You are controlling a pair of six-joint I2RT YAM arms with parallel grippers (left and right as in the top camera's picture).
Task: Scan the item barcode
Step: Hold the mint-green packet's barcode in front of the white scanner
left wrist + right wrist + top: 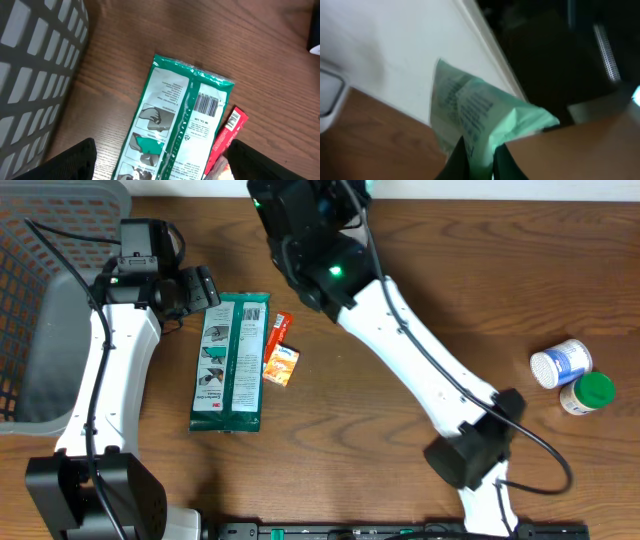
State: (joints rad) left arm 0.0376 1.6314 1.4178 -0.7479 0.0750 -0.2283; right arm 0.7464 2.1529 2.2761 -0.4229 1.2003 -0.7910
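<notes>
hands first: left hand [203, 290] is spread wide with nothing in it, hanging just off the top-left corner of the green pack [230, 360]. right hand [480, 155] is way up at the far edge of the counter [430, 260], pinched tight on a pale green packet [485, 115]. its print is too blurry to read and i can't tell if there's a code on the side facing out.

the green pack lies flat on the counter, long side running away from the robot, and its barcode [207, 103] faces up at the far right corner. a little orange sachet [281, 350] sits right against the pack's right edge, touching or nearly. the basket [40, 270] is off to the left, and two small bottles [560, 363] sit close together on the right.

i can't spot a scanner in any view, so this is a guess. the left looks set to grab the pack. if so, i'd take it by the near or left edge so the fingers never cover the stripes. the film looks floppy, so pinch close to an edge seam and lift slowly, or it'll sag and crease the code. watch that the sachet doesn't get dragged along. then show the stripes flat and square, with no glare off the shiny wrap.
</notes>
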